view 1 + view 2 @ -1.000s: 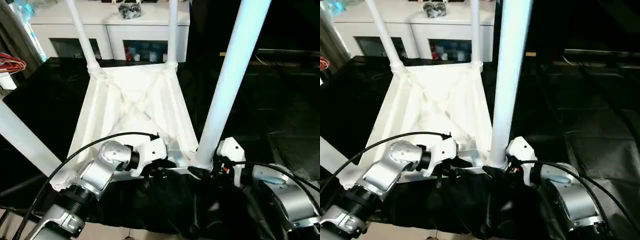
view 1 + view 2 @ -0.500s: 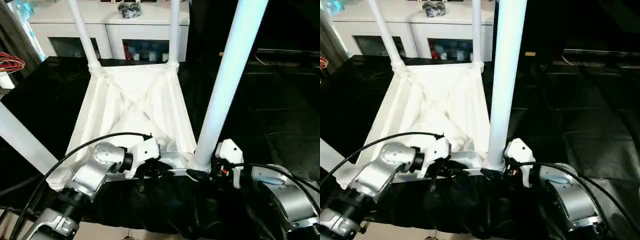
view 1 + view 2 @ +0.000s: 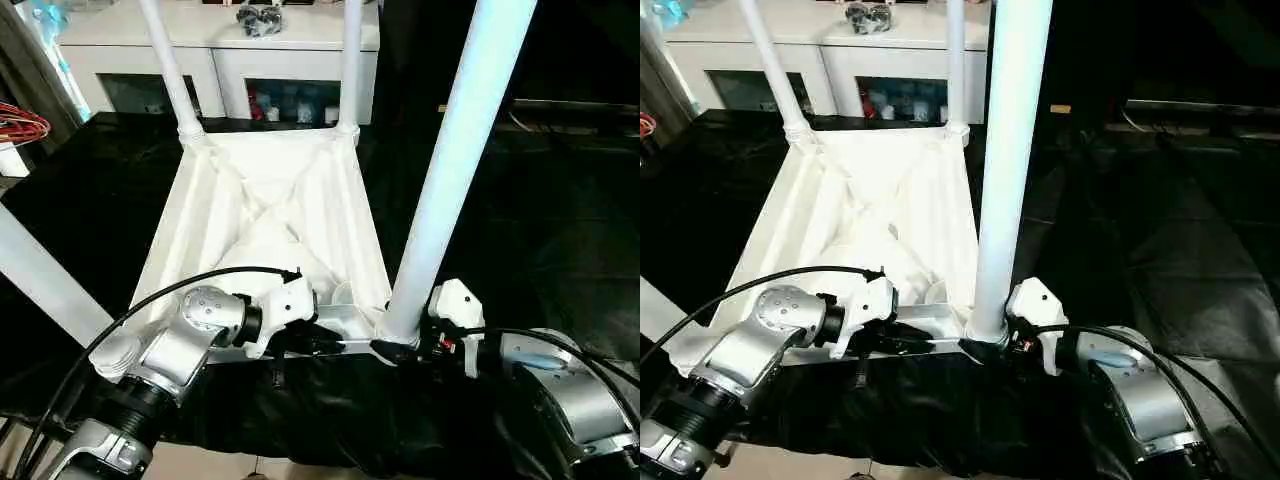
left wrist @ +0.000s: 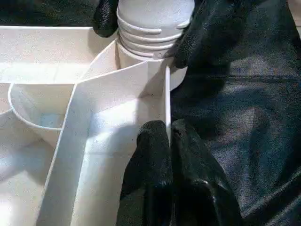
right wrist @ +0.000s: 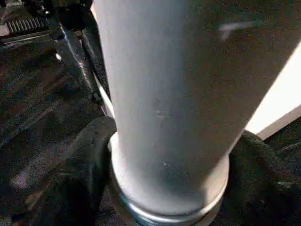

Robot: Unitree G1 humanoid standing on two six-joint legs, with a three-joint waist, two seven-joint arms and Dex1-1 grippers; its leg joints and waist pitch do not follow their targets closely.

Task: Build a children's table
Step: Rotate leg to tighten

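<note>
Nearest to us, our left end effector is pinched together on the thin rim wall of the children's table, which lies upside down on the desk under a black cloth, ribbed underside facing up. Just beside it along the same near edge, our right end effector is clamped on the base of the near right leg, its two fingers wrapping the collar where the leg meets the corner socket; the left wrist view shows those same black fingers on either side of the ridged end of the leg as it sits in the socket. From here we cannot tell whether that leg is fully seated or needs more turning or pressing. At the near left corner another leg rises out toward the picture's edge, and it appears to stand in its socket. Farther off, the two far legs stand upright in the far corner sockets. Beyond the table stands a white cabinet with glass doors. We judge the build to be close to done: all four legs are in place, and what remains is to finish securing the near right leg and turn the table onto its feet.
</note>
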